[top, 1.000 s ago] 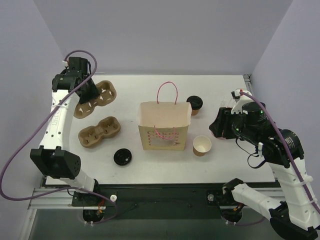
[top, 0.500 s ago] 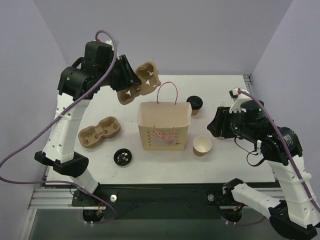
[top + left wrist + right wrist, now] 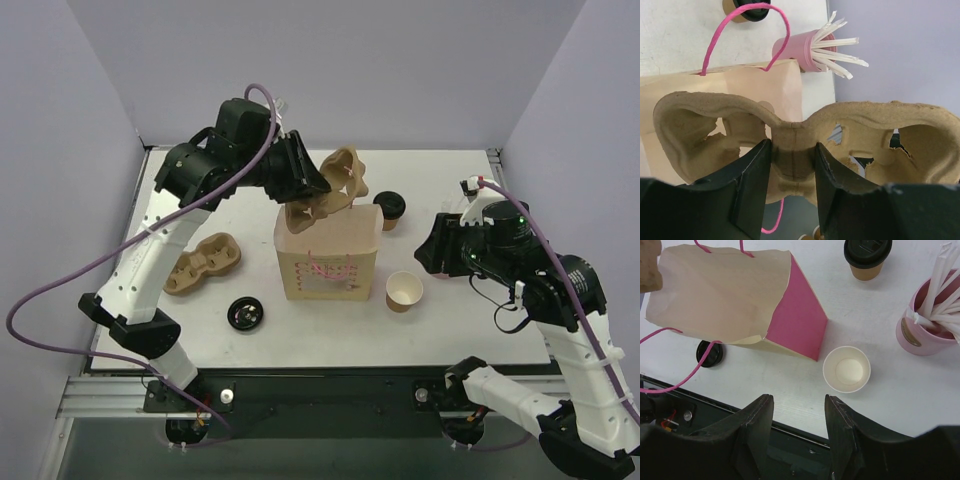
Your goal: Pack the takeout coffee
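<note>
The takeout coffee (image 3: 389,208), a brown cup with a black lid, stands on the table right of the bag's back corner; it also shows in the right wrist view (image 3: 867,257) and the left wrist view (image 3: 747,7). The open paper bag (image 3: 328,250) with pink handles stands upright mid-table. My left gripper (image 3: 310,192) is shut on the middle bridge of a pulp cup carrier (image 3: 795,145) and holds it tilted over the bag's mouth (image 3: 755,85). My right gripper (image 3: 798,405) is open and empty, above the table right of the bag.
A lidless brown cup (image 3: 404,291) stands in front of the coffee, near my right gripper. A loose black lid (image 3: 245,314) lies front left of the bag. A second carrier (image 3: 203,263) lies at left. A pink cup of straws (image 3: 922,325) stands at right.
My left arm has lifted the carrier from the table's far left and swung it right, to above the bag's opening. The right arm has hardly moved.
</note>
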`<state>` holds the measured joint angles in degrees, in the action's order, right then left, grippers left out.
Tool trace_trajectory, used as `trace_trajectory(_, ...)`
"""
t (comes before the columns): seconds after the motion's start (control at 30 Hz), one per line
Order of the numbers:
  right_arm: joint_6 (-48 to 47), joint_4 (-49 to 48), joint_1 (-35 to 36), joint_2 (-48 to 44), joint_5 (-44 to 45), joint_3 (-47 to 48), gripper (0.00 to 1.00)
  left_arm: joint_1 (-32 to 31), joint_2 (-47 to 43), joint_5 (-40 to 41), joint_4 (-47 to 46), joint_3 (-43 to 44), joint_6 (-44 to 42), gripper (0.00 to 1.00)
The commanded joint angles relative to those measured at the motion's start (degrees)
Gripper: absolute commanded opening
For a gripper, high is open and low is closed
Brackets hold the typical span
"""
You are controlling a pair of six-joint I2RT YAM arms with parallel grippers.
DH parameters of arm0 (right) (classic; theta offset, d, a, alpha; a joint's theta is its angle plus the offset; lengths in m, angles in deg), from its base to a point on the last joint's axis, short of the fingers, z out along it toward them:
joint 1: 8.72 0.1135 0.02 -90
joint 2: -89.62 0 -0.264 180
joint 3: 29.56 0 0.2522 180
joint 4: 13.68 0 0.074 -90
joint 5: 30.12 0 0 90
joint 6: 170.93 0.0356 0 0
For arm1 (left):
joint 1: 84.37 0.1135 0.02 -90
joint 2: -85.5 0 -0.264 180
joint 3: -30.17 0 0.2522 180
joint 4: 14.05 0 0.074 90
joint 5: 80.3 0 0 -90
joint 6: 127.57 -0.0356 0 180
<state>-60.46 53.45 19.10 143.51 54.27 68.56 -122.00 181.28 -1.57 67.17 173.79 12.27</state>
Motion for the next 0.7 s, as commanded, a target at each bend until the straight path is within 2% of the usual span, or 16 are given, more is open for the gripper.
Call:
trace_trajectory(0.0, 1.3, 0.8, 0.1, -0.7, 0.2, 1.5, 0.45, -0.3, -1.9, -1.3, -5.7, -5.3, 1.6, 0.45)
trace_trajectory(0.27, 1.9, 1.2, 0.2, -1.3, 0.5, 1.9, 0.45, -0.3, -1.3, -0.9, -7.3, -10.6, -0.5, 0.45)
trace_trajectory(0.67, 2.3, 2.3, 0.2, -1.9, 1.4, 2.2, 0.45, -2.2, 1.9, 5.1, -0.3, -8.8, -4.6, 0.44)
